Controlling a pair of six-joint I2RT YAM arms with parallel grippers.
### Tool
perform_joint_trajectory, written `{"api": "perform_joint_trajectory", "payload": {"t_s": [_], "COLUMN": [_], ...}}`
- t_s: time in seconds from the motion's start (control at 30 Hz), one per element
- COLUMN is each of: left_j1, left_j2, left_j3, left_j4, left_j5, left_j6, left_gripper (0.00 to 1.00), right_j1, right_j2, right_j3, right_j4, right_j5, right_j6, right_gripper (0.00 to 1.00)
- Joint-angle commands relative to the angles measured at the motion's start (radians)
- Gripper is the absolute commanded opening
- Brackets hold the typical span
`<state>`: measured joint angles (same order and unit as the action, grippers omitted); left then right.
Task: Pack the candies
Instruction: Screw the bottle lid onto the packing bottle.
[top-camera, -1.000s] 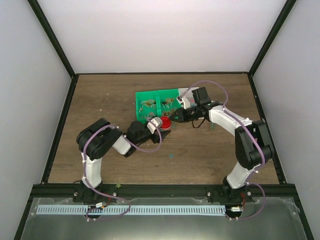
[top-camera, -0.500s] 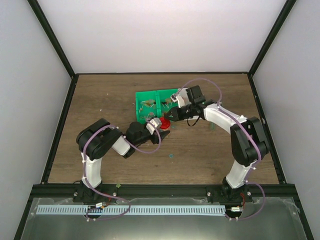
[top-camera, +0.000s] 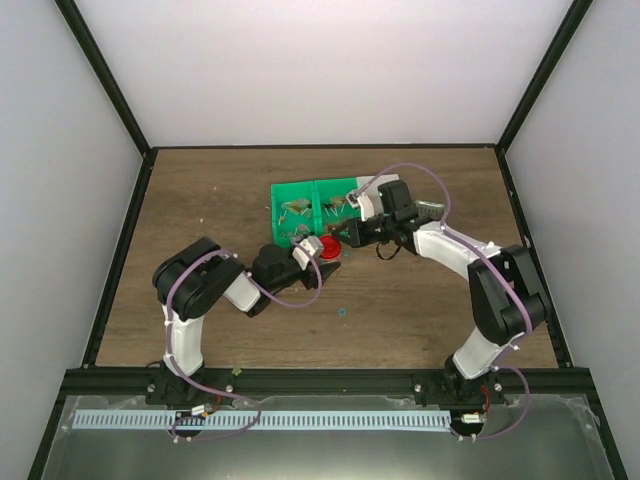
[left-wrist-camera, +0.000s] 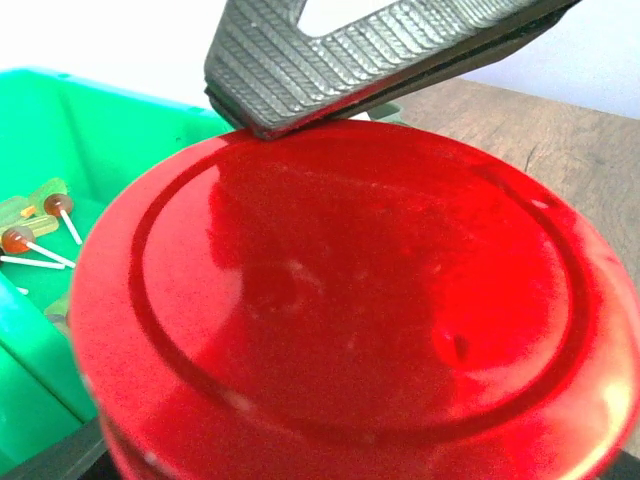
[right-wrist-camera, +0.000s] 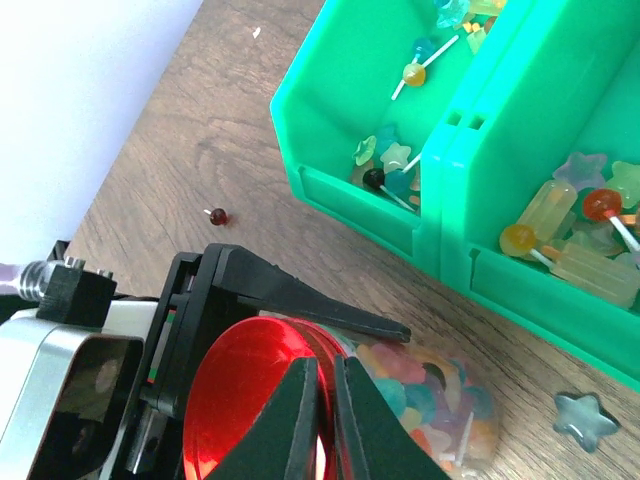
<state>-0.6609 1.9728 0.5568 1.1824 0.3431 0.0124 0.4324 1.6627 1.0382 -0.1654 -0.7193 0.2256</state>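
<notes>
Capping stage, by the look — jar (right-wrist-camera: 440, 400) upright on table, packed with candies (right-wrist-camera: 415, 385), red lid (left-wrist-camera: 350, 300) on. Left gripper (top-camera: 322, 251) jaws clamp jar at lid end; right gripper (right-wrist-camera: 325, 370) jaws nearly closed, tips at lid rim. Next — firm purchase on rim, jar held steady.

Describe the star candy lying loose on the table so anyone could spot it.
Find the green bin on the wooden table. Just outside its near wall, on bare wood, lies a pale grey-blue translucent star. Every other star in view sits inside the bin or the clear jar, except a blue one on the table in front of the jar; this one lies nearer the bin.
</notes>
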Motion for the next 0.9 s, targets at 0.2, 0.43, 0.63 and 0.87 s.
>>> {"api": "perform_joint_trajectory", "payload": {"t_s": [0.2, 0.43, 0.63, 0.87], "left_j1": [0.009, 0.009, 0.009, 0.009], "left_j2": [0.069, 0.069, 0.073, 0.082], "left_j3": [-0.014, -0.007, -0.014, -0.065], "left_j4": [-0.243, -0.263, -0.255, -0.182], "left_j5": [-0.065, -0.079, -0.082, -0.048], "left_j6": [-0.094, -0.1, -0.093, -0.088], "left_gripper": [0.67, 0.67, 0.67, 0.68], "right_j1": [0.053, 0.065, 0.127, 0.071], "right_j2": [-0.051, -0.103, -0.177, -0.269], "right_j3": [-0.191, -0.271, -0.312, -0.241], "right_j4": [-0.133, -0.12, -0.123, -0.182], "right_j5": [-0.14, -0.156, -0.133, -0.014], "right_j6": [0.018, 0.047, 0.092, 0.107], "right_gripper": [0.01, 0.01, 0.01, 0.01]}}
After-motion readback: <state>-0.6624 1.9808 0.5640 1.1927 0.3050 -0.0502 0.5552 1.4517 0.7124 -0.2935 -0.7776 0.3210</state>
